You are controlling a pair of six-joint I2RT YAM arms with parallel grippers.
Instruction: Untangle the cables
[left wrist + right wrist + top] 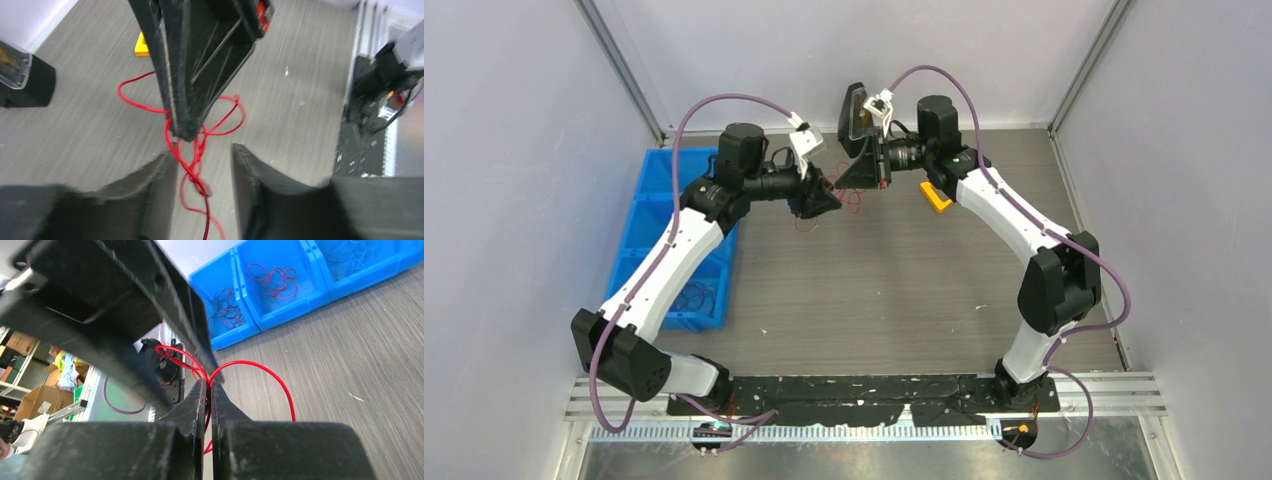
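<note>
Here, one tangle of red cables (200,186) spans two hands; right hand (209,385) clamped on it; left hand (204,155) agape around its knot.

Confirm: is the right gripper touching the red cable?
Touching. The right wrist view shows the right gripper shut, with the red cable pinched between its fingertips and looping out above them.
</note>
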